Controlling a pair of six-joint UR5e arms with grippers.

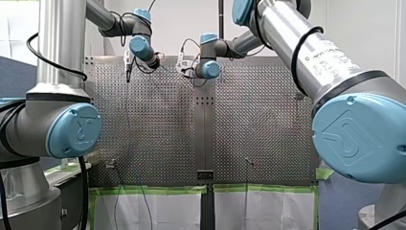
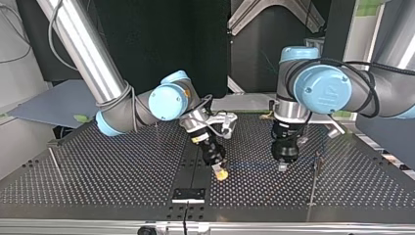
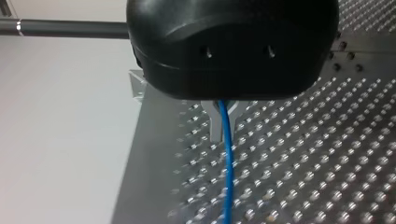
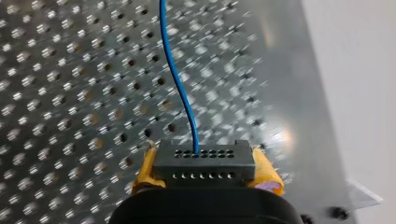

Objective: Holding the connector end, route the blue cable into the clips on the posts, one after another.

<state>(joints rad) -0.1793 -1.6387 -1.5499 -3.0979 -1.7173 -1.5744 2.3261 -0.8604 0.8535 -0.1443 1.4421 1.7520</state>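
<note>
The blue cable (image 4: 180, 88) runs out of a dark grey connector block (image 4: 204, 164), on which my right gripper (image 4: 204, 168) is shut with its yellow pads (image 4: 266, 175) at either side. The cable's other stretch (image 3: 228, 158) passes between the metal fingers (image 3: 215, 125) of my left gripper (image 3: 223, 122), which is shut on it. In the top view my right gripper (image 2: 220, 171) hangs low over the plate's middle. My left gripper (image 2: 285, 164) points straight down to its right, and a faint blue cable (image 2: 252, 165) spans between them. A thin clip post (image 2: 315, 164) stands just right of my left gripper.
Another thin post (image 2: 54, 161) stands at the top view's far left. A small black plate (image 2: 188, 194) sits at the near middle edge of the perforated table (image 2: 122, 176). The front view shows short posts (image 1: 111, 165) (image 1: 249, 162) near the table's near edge.
</note>
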